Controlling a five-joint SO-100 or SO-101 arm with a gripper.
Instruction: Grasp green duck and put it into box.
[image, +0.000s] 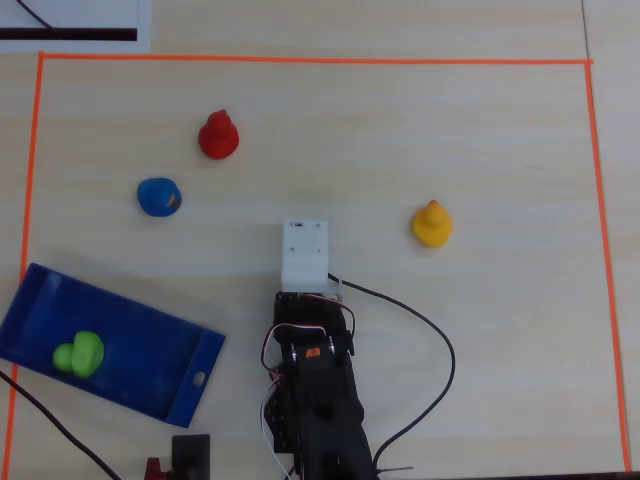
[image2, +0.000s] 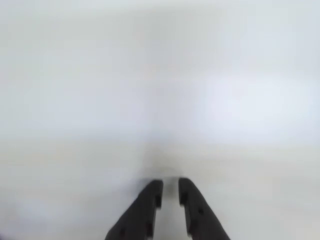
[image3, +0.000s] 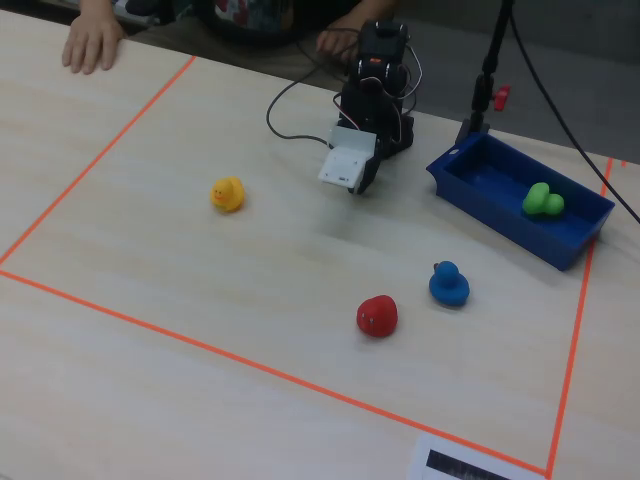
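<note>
The green duck (image: 80, 353) lies inside the dark-blue box (image: 140, 350) at the lower left of the overhead view. In the fixed view the duck (image3: 542, 201) sits in the box (image3: 490, 178) at the right. The arm is folded back near its base. My gripper (image2: 170, 187) shows in the blurred wrist view as two dark fingers with only a narrow slit between them and nothing held. In the fixed view the gripper (image3: 362, 184) points down at the table, well left of the box. In the overhead view the white wrist block (image: 305, 250) hides the jaws.
A red duck (image: 218, 136), a blue duck (image: 159, 197) and a yellow duck (image: 431, 224) stand on the wooden table inside an orange tape border (image: 300, 60). A person's hand (image3: 92, 40) rests at the far left edge. A black stand (image3: 485, 80) rises beside the box.
</note>
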